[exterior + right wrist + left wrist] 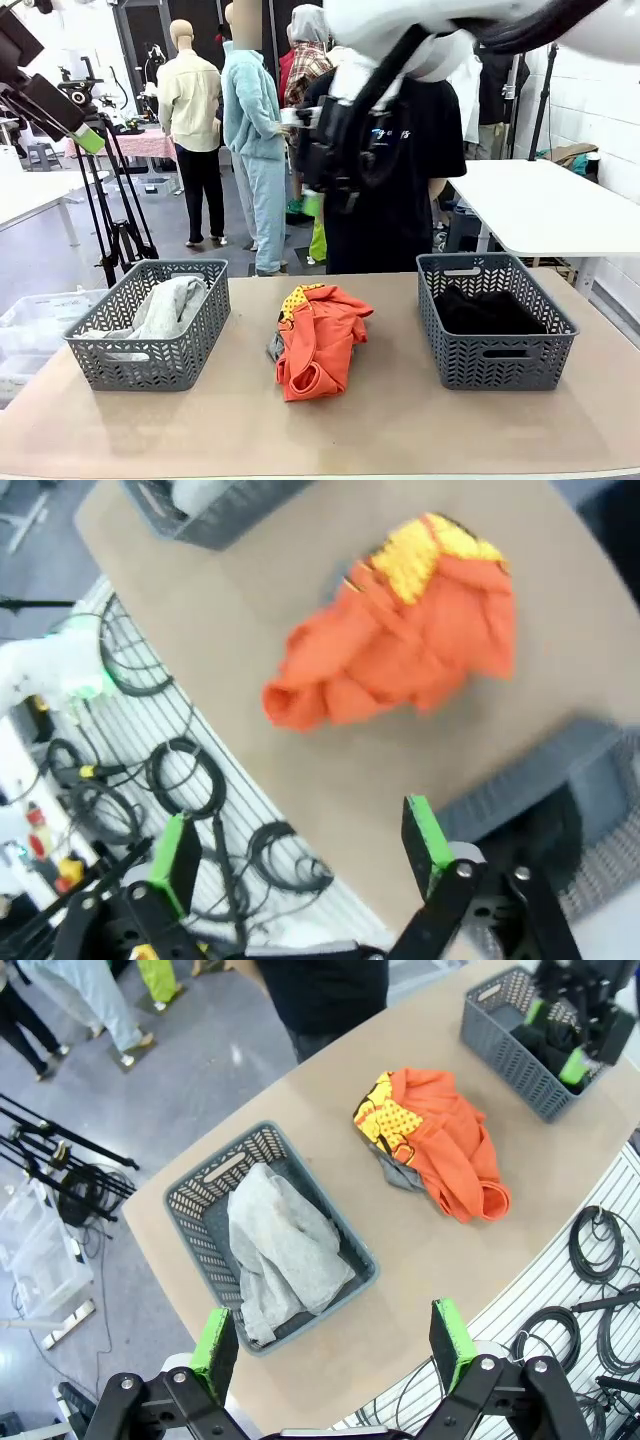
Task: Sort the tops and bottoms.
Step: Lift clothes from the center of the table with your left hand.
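A tan table [400, 430] holds 2 grey baskets, the left basket [140, 365] and the right basket [500, 365]. Behind stands a person [425, 170] in black. A tripod [120, 232] stands left. Black cables [573, 1248] lie coiled, possibly on flooring.

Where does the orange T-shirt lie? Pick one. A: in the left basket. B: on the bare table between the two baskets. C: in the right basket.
B: the orange T-shirt lies on the table, between the left basket and the right basket.
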Tool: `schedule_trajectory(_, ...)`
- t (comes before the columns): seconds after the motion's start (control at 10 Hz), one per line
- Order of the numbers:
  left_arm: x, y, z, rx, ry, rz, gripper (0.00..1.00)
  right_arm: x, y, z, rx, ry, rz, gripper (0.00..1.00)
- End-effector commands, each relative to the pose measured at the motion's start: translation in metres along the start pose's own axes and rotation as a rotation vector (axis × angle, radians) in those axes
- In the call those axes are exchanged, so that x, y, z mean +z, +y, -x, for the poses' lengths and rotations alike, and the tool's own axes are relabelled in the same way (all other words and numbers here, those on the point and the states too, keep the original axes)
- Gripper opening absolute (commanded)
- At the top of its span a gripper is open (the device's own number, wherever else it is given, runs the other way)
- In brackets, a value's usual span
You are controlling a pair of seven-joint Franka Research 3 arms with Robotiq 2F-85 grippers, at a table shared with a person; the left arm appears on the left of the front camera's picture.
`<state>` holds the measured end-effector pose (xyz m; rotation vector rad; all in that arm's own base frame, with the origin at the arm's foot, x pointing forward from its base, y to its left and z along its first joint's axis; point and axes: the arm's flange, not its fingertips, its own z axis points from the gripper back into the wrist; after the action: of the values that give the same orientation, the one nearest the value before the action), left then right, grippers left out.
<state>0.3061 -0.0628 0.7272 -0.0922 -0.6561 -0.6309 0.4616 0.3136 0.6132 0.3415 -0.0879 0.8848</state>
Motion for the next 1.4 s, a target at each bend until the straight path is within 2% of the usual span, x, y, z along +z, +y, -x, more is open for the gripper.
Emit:
schedule_trajectory(0.0,0.001,0.001,0.001,0.000,-0.001,0.002,1.00,-0.001,0.003,0.089,-0.102,-0.028,0.013,1.00)
schedule_trajectory(0.3,0.001,0.001,0.001,0.000,-0.001,0.002,1.00,0.002,0.012,0.152,-0.137,-0.188,0.065,1.00)
schedule_trajectory(0.5,0.001,0.001,0.001,0.000,-0.001,0.002,1.00,0.022,0.017,0.173,-0.143,-0.222,0.156,1.00)
schedule_trajectory(0.7,0.001,0.001,0.001,0.000,-0.001,0.002,1.00,0.044,0.013,0.177,-0.134,-0.250,0.203,1.00)
schedule_trajectory(0.8,0.001,0.001,0.001,0.000,-0.001,0.002,1.00,0.044,0.005,0.151,-0.234,-0.274,0.147,1.00)
schedule_trajectory(0.9,0.001,0.001,0.001,0.000,-0.001,0.002,1.00,0.044,0.020,0.178,-0.136,-0.237,0.180,1.00)
schedule_trajectory(1.0,0.000,0.000,0.000,-0.001,0.000,0.000,1.00,0.044,0.020,0.178,-0.136,-0.237,0.180,1.00)
schedule_trajectory(1.2,-0.064,-0.035,-0.009,-0.051,0.054,0.142,1.00,0.044,0.020,0.178,-0.136,-0.237,0.180,1.00)
schedule_trajectory(1.3,-0.080,-0.061,-0.013,-0.106,0.040,0.135,1.00,0.044,0.020,0.178,-0.136,-0.237,0.180,1.00)
